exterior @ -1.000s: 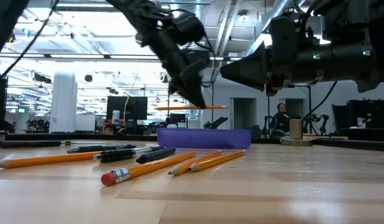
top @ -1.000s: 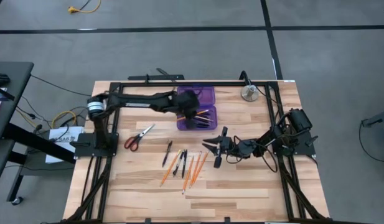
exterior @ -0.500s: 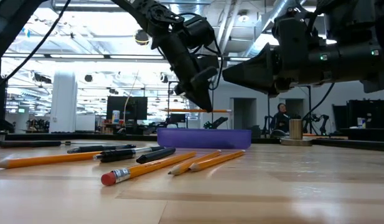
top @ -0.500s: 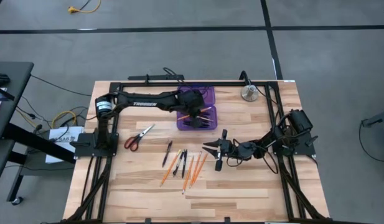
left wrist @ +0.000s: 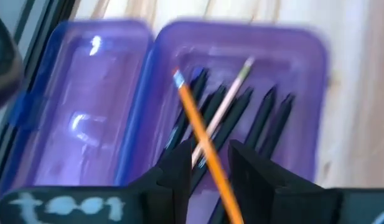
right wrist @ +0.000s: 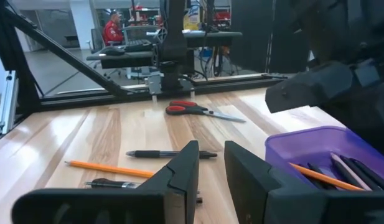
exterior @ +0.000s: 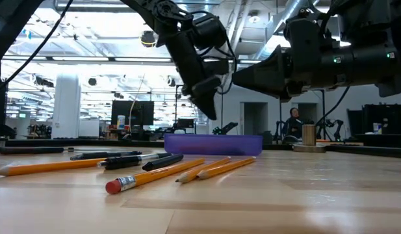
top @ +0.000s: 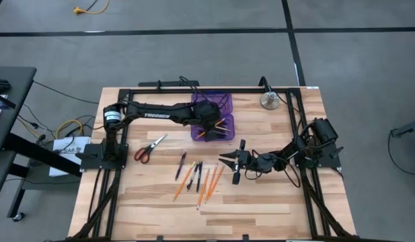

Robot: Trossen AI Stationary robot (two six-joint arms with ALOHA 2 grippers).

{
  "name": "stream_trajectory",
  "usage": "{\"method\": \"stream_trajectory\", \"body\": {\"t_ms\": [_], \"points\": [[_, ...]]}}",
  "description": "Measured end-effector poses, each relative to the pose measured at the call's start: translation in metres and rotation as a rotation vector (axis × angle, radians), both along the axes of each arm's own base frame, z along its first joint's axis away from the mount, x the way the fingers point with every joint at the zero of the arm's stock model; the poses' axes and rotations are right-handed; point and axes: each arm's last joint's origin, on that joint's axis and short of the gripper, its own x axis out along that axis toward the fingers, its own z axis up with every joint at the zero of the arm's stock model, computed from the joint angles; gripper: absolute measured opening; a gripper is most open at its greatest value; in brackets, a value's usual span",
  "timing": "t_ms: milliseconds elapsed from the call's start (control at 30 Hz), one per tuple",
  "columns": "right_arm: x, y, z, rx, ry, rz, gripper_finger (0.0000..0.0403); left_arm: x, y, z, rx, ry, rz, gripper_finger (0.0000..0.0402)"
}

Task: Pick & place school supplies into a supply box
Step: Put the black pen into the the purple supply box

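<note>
The purple supply box (top: 224, 102) lies open near the table's far edge and holds black pens (left wrist: 260, 118) and a pale pencil (left wrist: 232, 93). An orange pencil (left wrist: 195, 121) lies slanting across them. My left gripper (left wrist: 207, 152) hangs open just above the box (exterior: 213, 143), with that pencil showing in the gap between its fingers. My right gripper (top: 229, 165) hovers open right of the loose orange pencils (top: 206, 181) and black pens (top: 181, 163) on the table. The red-handled scissors (top: 149, 148) lie flat to the left.
A round silver metal object (top: 268, 101) stands right of the box near the far right corner. A black frame (top: 160, 91) runs along the far and side edges. Bare wood (top: 261, 208) lies toward the near edge. A person (right wrist: 112, 29) sits in the room beyond.
The orange pencil that my left gripper held level above the box has left its fingertips and now lies inside the box across the pens. The left gripper has stayed almost in place over the box.
</note>
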Motion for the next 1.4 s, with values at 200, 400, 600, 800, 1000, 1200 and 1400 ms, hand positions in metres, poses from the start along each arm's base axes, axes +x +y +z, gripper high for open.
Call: {"method": "stream_trajectory", "body": {"t_ms": [200,400,600,800,1000,1200,1400], "points": [[0.000,0.000,0.000,0.000,0.000,0.000,0.0072,-0.018,-0.001,-0.008,0.068,0.223,0.074,0.0096],[0.000,0.000,0.000,0.000,0.000,0.000,0.0072,-0.043,-0.019,-0.015,-0.025,0.492,0.102,0.0096],[0.000,0.000,0.000,0.000,0.000,0.000,0.0072,-0.052,-0.056,-0.001,-0.032,0.549,0.070,0.0096],[0.000,0.000,0.000,0.001,0.000,0.000,0.0072,-0.063,-0.098,0.038,-0.031,0.400,0.042,0.0096],[0.000,0.000,0.000,0.001,0.000,0.000,0.0072,-0.086,-0.137,0.070,0.008,0.338,-0.031,0.0096],[0.000,0.000,0.000,0.001,0.000,0.000,0.0072,-0.111,-0.171,0.074,0.065,0.437,-0.068,0.0096],[0.001,0.001,0.001,0.012,-0.007,0.000,0.0072,-0.120,-0.192,0.071,0.018,0.457,0.010,0.0096]]}}
